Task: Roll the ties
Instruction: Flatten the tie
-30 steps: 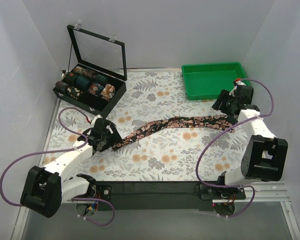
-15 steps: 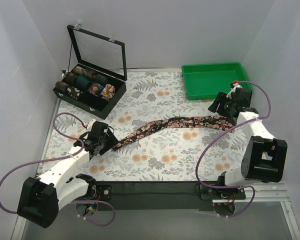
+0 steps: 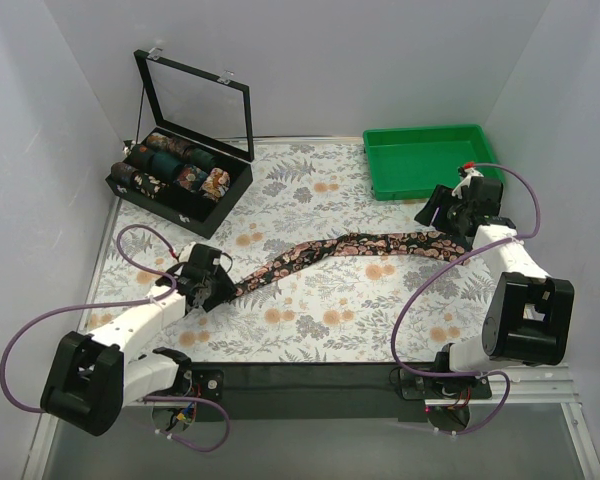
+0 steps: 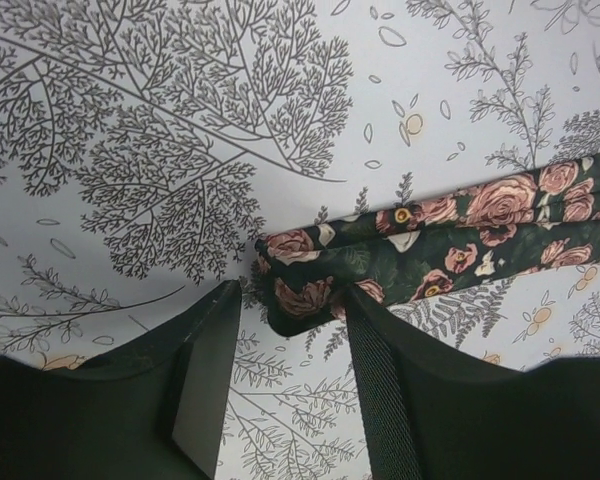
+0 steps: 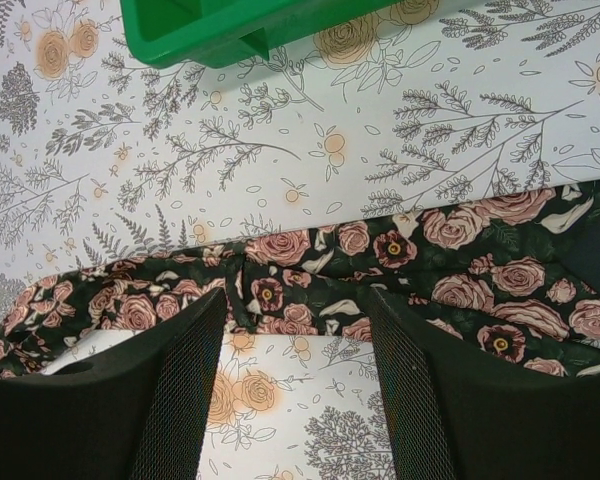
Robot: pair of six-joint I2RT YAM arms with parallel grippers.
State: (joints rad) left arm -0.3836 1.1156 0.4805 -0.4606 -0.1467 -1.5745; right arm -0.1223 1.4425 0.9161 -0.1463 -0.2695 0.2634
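The left gripper is down low over the table with its jaws partly open and closing. The narrow end of the tie is folded over and sits in the gap, pressed against one finger and not pinched by the pair. From above, that left gripper is at the tie's near-left tip, and its arm reaches forward and to the right from its base, elbow low. The tie runs out from there as a flat, slightly wavy strip across the floral table covering to the far right. There the right gripper hangs over its wide end, the forearm stretched away from the base. Its wrist view shows the right gripper released too, with both fingers hovering above the rose-printed tie. The green tray stands just beyond it at the back. At the far left, a black case stands with its glass lid up, and rolled ties are packed in its compartments. Compared with half a second ago, the left gripper has dropped slightly towards the tie's end. The right gripper and the tie lie much as they did.
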